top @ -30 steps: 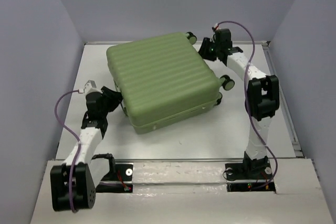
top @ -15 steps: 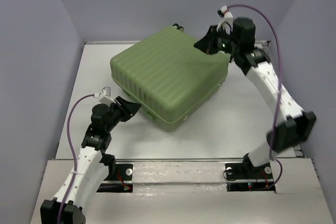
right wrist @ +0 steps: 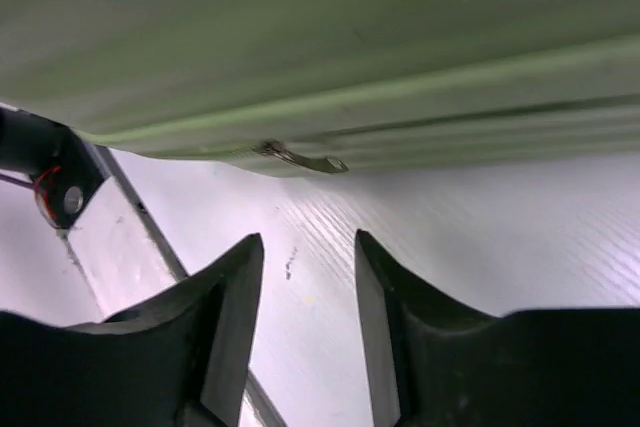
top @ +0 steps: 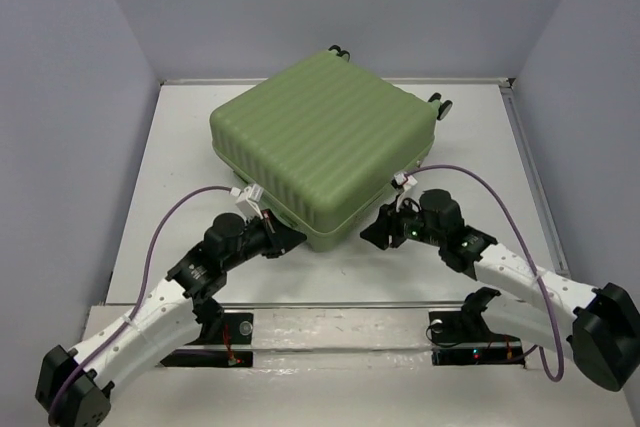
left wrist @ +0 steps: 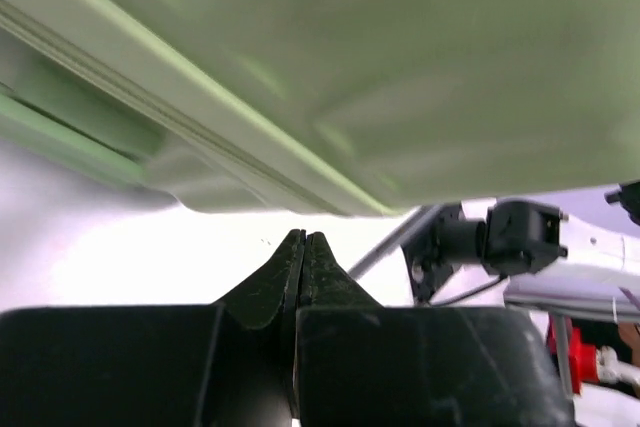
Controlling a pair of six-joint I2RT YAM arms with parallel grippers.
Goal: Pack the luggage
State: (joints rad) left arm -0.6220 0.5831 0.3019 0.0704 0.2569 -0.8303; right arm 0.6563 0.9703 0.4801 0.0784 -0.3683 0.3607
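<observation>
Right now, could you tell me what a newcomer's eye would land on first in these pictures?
The big light-green ribbed suitcase stands out first, lying closed and skewed across the white table. Next, both arms crouch low at its near corner: the left gripper shut on nothing at one side, the right gripper open at the other, neither gripping the shell.

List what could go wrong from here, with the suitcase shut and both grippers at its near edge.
1. The small tab on the suitcase seam sticks out only a little from the shell, so the open right gripper may slip off it.
2. The shut left gripper sits low beside the near edge. A push there could slide the suitcase across the smooth table.
3. Both grippers flank the same corner and might collide.
</observation>
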